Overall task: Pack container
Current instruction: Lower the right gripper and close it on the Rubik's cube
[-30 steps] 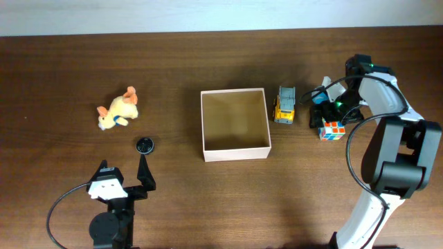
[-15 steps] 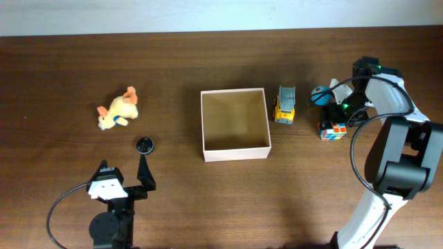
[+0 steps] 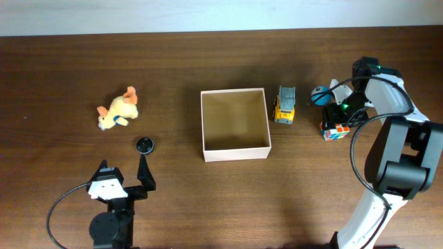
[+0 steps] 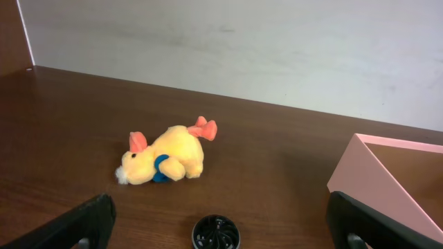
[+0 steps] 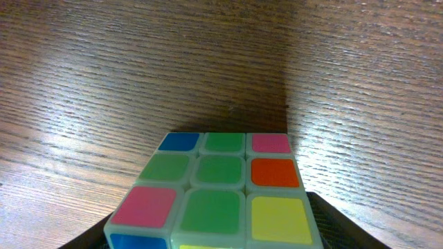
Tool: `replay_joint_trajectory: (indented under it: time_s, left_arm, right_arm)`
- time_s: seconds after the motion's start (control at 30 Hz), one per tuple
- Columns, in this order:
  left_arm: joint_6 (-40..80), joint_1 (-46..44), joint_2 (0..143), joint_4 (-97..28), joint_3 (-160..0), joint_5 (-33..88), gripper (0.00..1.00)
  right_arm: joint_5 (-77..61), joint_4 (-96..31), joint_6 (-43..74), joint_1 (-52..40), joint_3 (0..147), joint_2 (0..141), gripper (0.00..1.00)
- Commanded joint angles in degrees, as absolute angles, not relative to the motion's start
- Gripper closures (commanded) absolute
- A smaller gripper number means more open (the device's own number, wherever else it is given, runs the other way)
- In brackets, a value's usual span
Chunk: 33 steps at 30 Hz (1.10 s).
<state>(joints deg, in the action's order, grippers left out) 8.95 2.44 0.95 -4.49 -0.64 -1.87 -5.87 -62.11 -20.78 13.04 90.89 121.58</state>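
1. Dark brown wooden table [image 3: 208, 55], with a pale wall along its far edge.
2. Container [image 3: 237, 152]: a square, shallow cardboard box, white outside and tan inside. It stands open and empty at the middle of the table.
3. Handling, by judgement: light and fairly stiff, but the thin walls would likely bow under a hard squeeze. It may slide on the wood if pushed. The best hold looks like a pinch over the rim on one wall, near a corner.
4. Toy truck [image 3: 284, 105]: yellow, just beside the container's right wall.
5. Puzzle cube [image 5: 221, 187]: further right, between the right gripper's fingers.
6. Right gripper [image 5: 208, 232]: low around the cube. Whether it is clamped cannot be told.
7. Left gripper [image 3: 124, 173]: fingers spread wide, holding nothing, near the front edge.
8. Plush toy [image 4: 166, 159]: on its side, well left of the container.
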Motion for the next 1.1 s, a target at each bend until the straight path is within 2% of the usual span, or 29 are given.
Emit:
replay_joint_trajectory:
  time_s: [0.0,0.33,0.73,1.07]
  left_arm:
    - [8.03,2.79,1.02,-4.78,-0.54,-1.21,0.01]
    - [8.03,2.76,1.02,-4.78,-0.54,-1.21,0.01]
    - [8.03,2.79,1.02,-4.78,-0.54,-1.21,0.01]
    - [8.01,2.79,1.02,-4.78,-0.54,-1.21,0.01]
  right_arm:
    - [-5.78,-62.11,-19.35,13.15,90.65,122.26,0.36]
    - [-6.2,-63.11,-15.73,13.15,92.03,122.23,0.37]
    - [-8.54,-71.77,-15.62,13.15,102.76,122.19,0.38]
    - [-8.34,-72.47,-23.07,13.17,103.28,122.19,0.37]
